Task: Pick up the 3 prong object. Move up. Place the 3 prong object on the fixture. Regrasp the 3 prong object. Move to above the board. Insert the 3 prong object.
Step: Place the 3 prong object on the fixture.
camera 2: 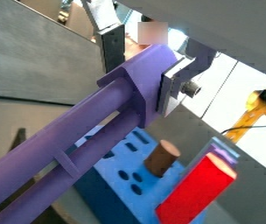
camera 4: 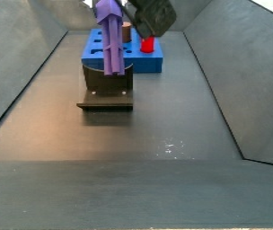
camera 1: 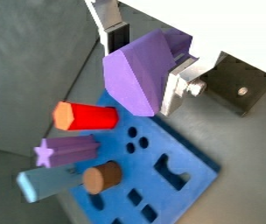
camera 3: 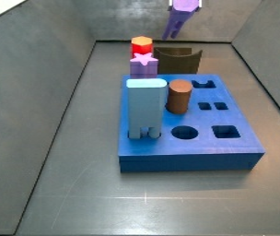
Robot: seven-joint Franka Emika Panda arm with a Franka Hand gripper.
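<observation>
The 3 prong object (camera 2: 101,131) is being pinched by the gripper (camera 2: 147,66) between its 2 silver fingers (camera 2: 109,39), which are pressed against the violet block's opposite sides in both wrist views. In a wrist view the block's blunt end (camera 1: 142,74) is being seen close to the lens, with the pad of 1 finger (camera 1: 119,37) lying against it. In the wrist view along its length, ribs are being shown running down the body of the block.

In a side view the piece (camera 4: 108,36) is being held upright, hanging down from the gripper (camera 4: 151,13) above the fixture (camera 4: 107,92); whether its lower end is touching the notch cannot be told. In a side view from the opposite end, only the lower part of the piece (camera 3: 183,14) is being shown at the upper edge, above the fixture (camera 3: 177,58) standing just behind the board (camera 3: 192,129).

On the board (camera 1: 159,175), several pieces are being kept upright: a pale-blue block (camera 3: 144,108), a brown cylinder (camera 3: 179,96), a magenta star piece (camera 3: 143,63) and a red piece (camera 3: 142,44) with an orange top. Several shaped holes (camera 3: 216,106) along the board's one side are being left open.
</observation>
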